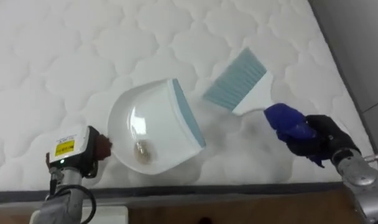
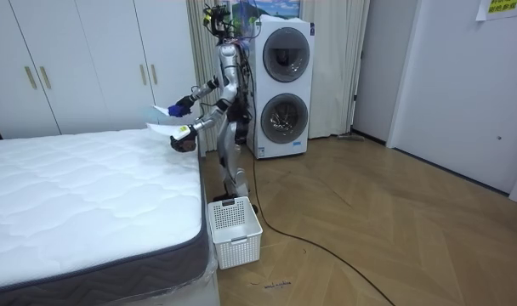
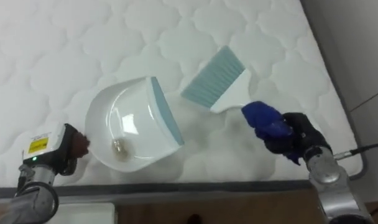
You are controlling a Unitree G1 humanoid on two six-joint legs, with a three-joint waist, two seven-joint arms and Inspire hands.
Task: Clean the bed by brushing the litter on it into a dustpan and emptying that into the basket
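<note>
L hand [image 1: 97, 149] grips dustpan [image 1: 153, 121], R hand [image 1: 321, 140] brush [image 1: 240, 82]; wrist label [image 1: 64, 147] unreadable.

The mattress [image 1: 64, 56] is showing matt, quilted white cloth, softly puffed. The dustpan [image 1: 139, 118] is gleaming as smooth, glossy white plastic, its pale blue lip looking duller. The hand brush [image 1: 242, 78] is carrying fine pale blue bristles on smooth white plastic. The wooden floor [image 2: 394, 229] is shining faintly.

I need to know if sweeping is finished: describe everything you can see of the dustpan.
The dustpan is white, glossy plastic by its look, a rounded bowl with a pale blue lip facing the brush, not touching it. A small brownish scrap lies inside. The left robot hand holds its rear edge over the mattress.
</note>
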